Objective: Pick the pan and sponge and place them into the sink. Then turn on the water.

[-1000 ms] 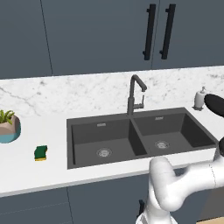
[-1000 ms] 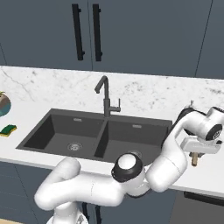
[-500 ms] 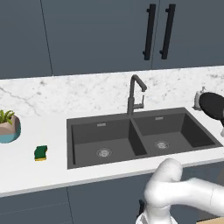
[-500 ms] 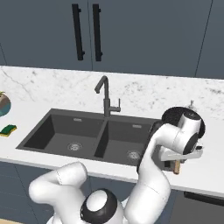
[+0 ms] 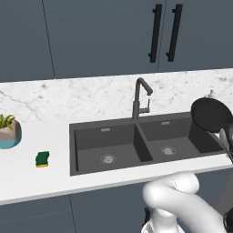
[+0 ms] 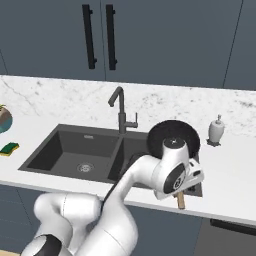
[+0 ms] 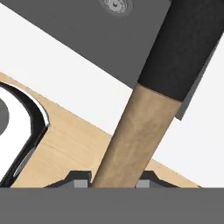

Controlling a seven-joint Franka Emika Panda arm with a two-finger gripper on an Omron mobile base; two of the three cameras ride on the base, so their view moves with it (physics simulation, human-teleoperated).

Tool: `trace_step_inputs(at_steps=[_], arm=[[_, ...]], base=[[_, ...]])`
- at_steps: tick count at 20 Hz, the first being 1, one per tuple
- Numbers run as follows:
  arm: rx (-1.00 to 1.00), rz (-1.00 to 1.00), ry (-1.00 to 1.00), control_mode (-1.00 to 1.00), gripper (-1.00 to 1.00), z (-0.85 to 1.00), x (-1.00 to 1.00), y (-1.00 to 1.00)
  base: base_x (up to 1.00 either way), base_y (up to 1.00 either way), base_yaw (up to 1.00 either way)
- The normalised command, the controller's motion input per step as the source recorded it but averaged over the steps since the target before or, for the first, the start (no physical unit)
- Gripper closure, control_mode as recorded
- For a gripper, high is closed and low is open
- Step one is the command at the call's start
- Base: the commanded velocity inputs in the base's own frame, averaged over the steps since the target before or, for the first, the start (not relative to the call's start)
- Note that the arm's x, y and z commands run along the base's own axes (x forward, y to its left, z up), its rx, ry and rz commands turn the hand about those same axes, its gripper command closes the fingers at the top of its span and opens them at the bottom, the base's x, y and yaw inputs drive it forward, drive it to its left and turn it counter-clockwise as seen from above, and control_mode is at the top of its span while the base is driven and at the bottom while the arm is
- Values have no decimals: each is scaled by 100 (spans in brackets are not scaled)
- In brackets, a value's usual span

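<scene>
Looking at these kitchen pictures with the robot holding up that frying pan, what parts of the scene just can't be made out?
- Round black frying pan: in the right base view the white arm covers its lower part and most of its light-brown wooden handle.
- Dark grey double-basin sink: the arm and pan hide most of its right basin there.
- White soap dispenser bottle: in the left base view the pan almost wholly covers it.
- Fingers: in the hand view just their tips show beside the handle.
</scene>
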Motion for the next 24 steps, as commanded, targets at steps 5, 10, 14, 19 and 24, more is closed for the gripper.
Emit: trace_step_inputs(at_steps=[5, 10, 14, 19, 24], arm=[[-14, 37, 1, -100, 100, 62, -13, 36], [-5, 31, 9, -100, 100, 50, -28, 33], [-5, 19, 22, -100, 100, 50, -40, 36], [-2, 4, 19, -100, 100, 57, -12, 64], [-1, -1, 11, -100, 100, 58, 0, 93]], base=[[0, 0, 0], [0, 0, 0], [0, 0, 0], [0, 0, 0], [0, 0, 0]])
